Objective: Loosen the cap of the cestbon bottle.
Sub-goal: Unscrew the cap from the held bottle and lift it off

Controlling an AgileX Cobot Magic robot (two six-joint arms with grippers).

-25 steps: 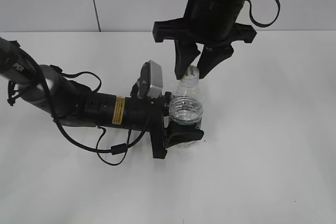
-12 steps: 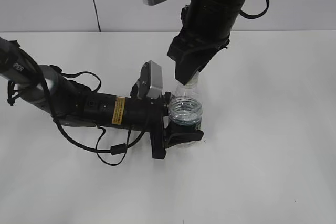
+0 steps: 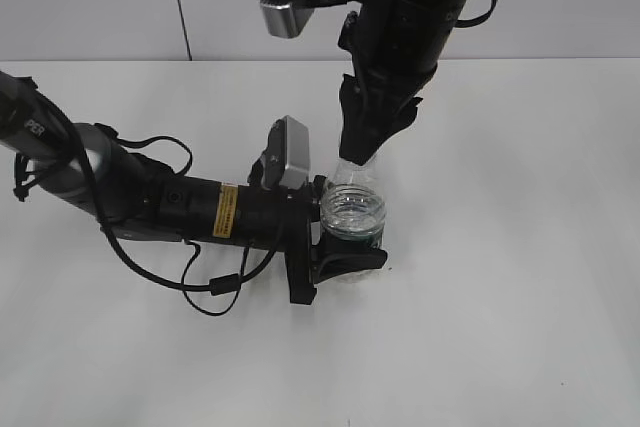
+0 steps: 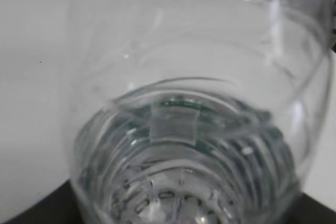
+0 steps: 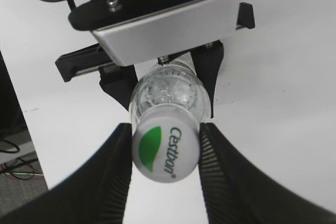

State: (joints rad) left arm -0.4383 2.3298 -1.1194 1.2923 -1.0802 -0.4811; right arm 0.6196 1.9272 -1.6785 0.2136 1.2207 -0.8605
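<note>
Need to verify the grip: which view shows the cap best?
The right wrist view: the cap faces the camera, logo readable, with the right gripper shut on its sides. In the exterior view that gripper hides it. The left wrist view shows only the bottle body up close.

The left gripper (image 3: 345,237) clamps the cestbon bottle (image 3: 353,215) from nine o'clock. The right gripper (image 3: 362,147) pinches its top from twelve o'clock.

A lab-like test bench: bare white table (image 3: 520,247) against a plain panelled wall (image 3: 100,2).
</note>
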